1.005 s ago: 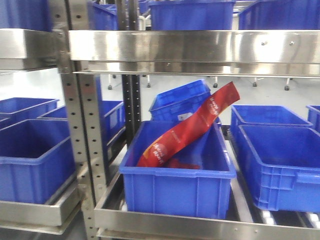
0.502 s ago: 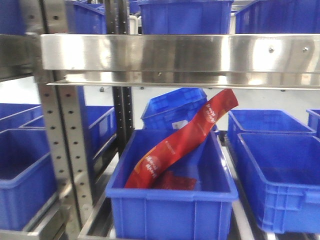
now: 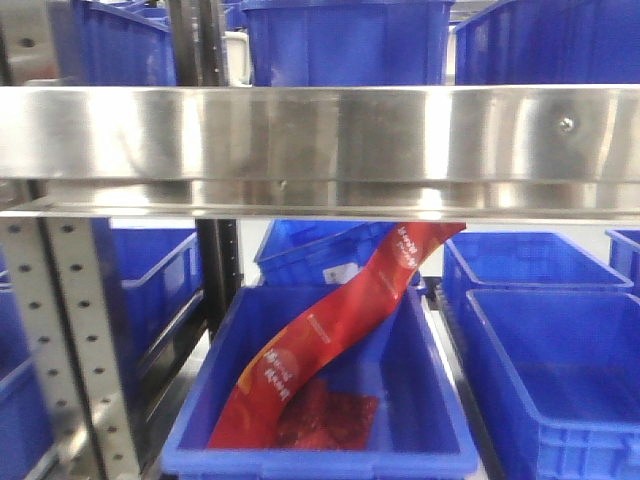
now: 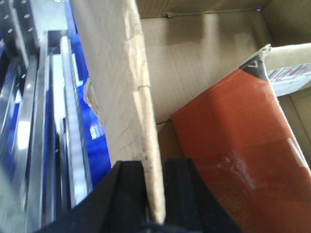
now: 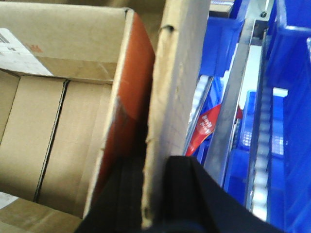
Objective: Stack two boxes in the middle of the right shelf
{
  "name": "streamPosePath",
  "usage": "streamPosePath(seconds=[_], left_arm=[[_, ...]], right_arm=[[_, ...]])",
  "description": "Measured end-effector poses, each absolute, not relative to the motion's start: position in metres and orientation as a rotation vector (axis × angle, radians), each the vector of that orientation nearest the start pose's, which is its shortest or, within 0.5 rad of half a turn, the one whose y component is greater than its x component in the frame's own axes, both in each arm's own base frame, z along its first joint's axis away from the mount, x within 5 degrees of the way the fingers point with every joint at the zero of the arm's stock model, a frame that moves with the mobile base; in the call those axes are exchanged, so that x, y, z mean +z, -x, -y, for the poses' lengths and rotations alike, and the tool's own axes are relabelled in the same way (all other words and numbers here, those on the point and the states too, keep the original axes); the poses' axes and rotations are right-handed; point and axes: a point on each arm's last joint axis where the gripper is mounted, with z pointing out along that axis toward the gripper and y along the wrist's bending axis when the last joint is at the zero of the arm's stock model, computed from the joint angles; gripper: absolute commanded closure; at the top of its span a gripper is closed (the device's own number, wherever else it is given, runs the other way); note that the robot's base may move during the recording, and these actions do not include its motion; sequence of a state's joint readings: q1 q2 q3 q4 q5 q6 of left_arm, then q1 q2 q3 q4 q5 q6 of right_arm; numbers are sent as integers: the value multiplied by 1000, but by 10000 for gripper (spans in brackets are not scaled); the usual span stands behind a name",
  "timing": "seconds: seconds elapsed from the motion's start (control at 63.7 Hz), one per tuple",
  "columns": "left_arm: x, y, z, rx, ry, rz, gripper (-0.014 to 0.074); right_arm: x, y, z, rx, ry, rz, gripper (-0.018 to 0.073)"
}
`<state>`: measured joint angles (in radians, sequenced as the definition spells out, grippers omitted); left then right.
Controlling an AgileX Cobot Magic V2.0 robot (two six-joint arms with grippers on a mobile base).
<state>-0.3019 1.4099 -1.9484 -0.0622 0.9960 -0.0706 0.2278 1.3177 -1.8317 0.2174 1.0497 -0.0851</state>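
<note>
Carrying, I reckon: left gripper and right gripper pinch the box by its walls; next, clear the shelf ahead.

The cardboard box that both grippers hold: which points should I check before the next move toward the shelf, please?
1. Left gripper grip: ok, its fingers pinch one wall of the cardboard box.
2. Right gripper grip: ok, its fingers pinch a wall too.
3. Load inside: cannot tell; an orange carton lies tilted in the box, and the pictures do not show whether it is steady.
4. Clearance to the steel rail: cannot tell, the front view shows no box.
5. Free room under the rail: not ok, a blue bin with a red bag stands there.
</note>
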Motion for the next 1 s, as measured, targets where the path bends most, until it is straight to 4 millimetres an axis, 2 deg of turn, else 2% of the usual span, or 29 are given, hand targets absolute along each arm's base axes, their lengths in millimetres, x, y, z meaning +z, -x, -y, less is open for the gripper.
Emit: streamPosePath(seconds=[1.005], left_arm=[[540,-254,84,-320,-227,-1940,708]], right_arm=[[528,-232,-71,350,325,-1992,712]])
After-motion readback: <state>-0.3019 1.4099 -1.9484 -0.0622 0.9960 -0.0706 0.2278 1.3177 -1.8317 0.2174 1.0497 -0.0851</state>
